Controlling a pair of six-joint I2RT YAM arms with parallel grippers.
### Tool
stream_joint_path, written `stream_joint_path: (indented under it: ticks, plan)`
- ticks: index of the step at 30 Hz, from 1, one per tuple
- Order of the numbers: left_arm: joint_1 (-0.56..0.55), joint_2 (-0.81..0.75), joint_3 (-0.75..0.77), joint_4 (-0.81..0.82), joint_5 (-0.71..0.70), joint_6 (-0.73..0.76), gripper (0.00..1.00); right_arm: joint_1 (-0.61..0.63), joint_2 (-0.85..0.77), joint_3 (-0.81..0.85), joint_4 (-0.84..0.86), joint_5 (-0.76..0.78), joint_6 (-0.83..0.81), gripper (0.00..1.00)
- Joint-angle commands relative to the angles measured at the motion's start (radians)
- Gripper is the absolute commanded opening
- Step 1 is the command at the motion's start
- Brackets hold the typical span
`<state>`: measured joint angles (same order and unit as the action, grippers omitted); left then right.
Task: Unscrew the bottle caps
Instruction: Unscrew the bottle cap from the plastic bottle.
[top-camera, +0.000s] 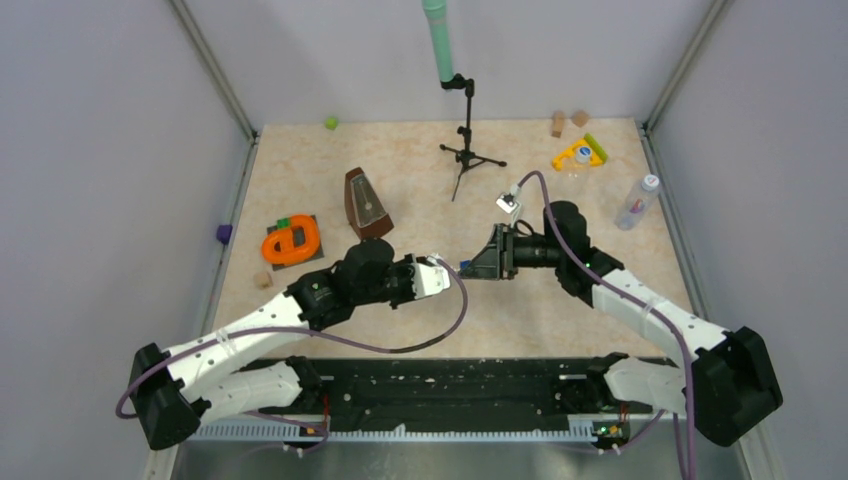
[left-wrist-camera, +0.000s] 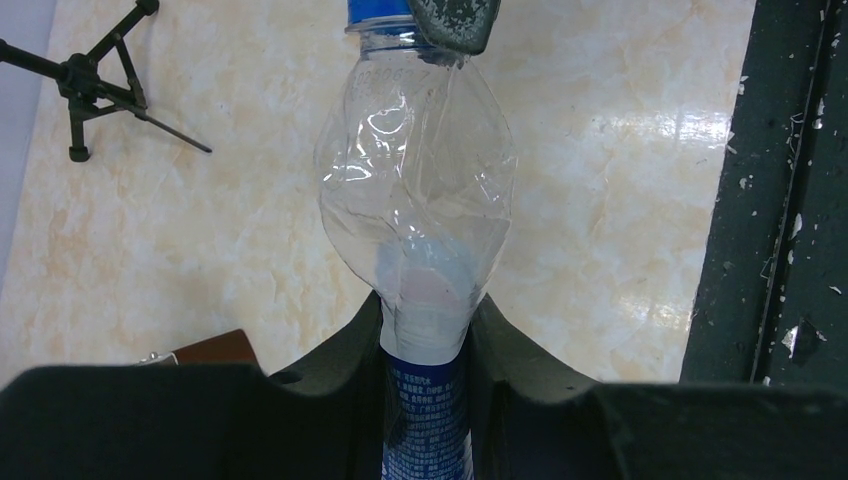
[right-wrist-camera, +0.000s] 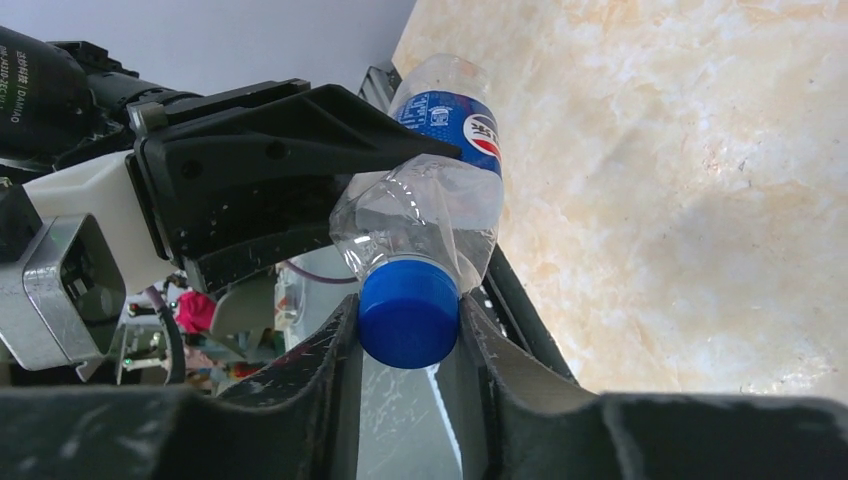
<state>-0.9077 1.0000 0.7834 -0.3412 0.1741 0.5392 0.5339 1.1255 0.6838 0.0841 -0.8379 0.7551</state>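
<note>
A clear bottle with a blue-and-white label (left-wrist-camera: 420, 200) is held sideways above the table between my two grippers. My left gripper (left-wrist-camera: 425, 385) is shut on its labelled lower body. My right gripper (right-wrist-camera: 408, 335) is shut on its dark blue cap (right-wrist-camera: 408, 312), one finger on each side. In the top view the left gripper (top-camera: 440, 274) and right gripper (top-camera: 483, 260) meet at mid-table, with only a bit of the blue cap (top-camera: 466, 266) showing between them. A second bottle (top-camera: 635, 205) with a white cap (top-camera: 650, 182) stands at the right edge. I cannot make out a third bottle.
A brown metronome (top-camera: 366, 203) and a black tripod stand (top-camera: 467, 130) are behind the grippers. An orange object (top-camera: 291, 241) lies on a dark pad at the left. A yellow toy (top-camera: 579, 154) and wooden blocks (top-camera: 558, 124) are at the back right.
</note>
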Motion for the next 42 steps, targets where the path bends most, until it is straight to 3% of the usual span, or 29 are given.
stream_joint_path:
  ticks: [1,3,5,6,11,14,20,23,25,26,28,30,36,39,42]
  plan:
    - [-0.002,-0.004,0.037,0.045,0.005,-0.016,0.0,0.011,-0.035,0.04,0.003,0.012,-0.008,0.25]
    - [-0.002,-0.004,0.036,0.041,0.017,-0.014,0.0,0.011,-0.033,0.038,0.01,0.019,-0.003,0.24]
    - [-0.002,-0.006,0.035,0.036,0.028,-0.009,0.0,0.011,-0.034,0.032,0.024,0.024,0.007,0.41]
    - [-0.002,-0.008,0.035,0.035,0.032,-0.007,0.0,0.012,-0.036,0.03,0.027,0.033,0.011,0.43]
    - [-0.002,-0.014,0.033,0.031,0.029,-0.009,0.0,0.011,-0.036,0.019,0.066,0.037,0.036,0.44]
    - [-0.002,-0.014,0.032,0.032,0.027,-0.012,0.0,0.011,-0.035,0.019,0.067,0.029,0.035,0.37]
    - [-0.002,-0.006,0.032,0.047,0.013,-0.029,0.01,0.012,-0.038,0.013,0.055,0.011,0.03,0.08]
    - [-0.002,0.004,0.036,0.055,0.013,-0.044,0.15,0.011,-0.044,0.014,0.04,0.024,0.021,0.02]
    - [-0.002,0.009,0.036,0.064,0.012,-0.055,0.32,0.011,-0.047,0.012,0.049,0.017,0.023,0.0]
    - [-0.002,0.01,0.032,0.071,0.013,-0.072,0.53,0.011,-0.049,0.011,0.058,0.011,0.031,0.0]
    - [-0.001,0.009,0.023,0.087,0.017,-0.083,0.69,0.011,-0.052,0.01,0.081,-0.004,0.046,0.0]
    - [0.0,0.004,0.008,0.112,0.026,-0.089,0.94,0.011,-0.057,0.006,0.109,-0.024,0.062,0.0]
    - [0.053,-0.003,0.0,0.114,0.146,-0.089,0.98,0.011,-0.062,0.018,0.085,-0.046,0.04,0.0]
    - [0.095,0.023,0.044,0.041,0.223,-0.076,0.98,0.011,-0.058,0.021,0.075,-0.059,0.023,0.0]
    - [0.116,0.061,0.096,-0.049,0.207,-0.064,0.96,0.011,-0.055,0.024,0.072,-0.064,0.018,0.0]
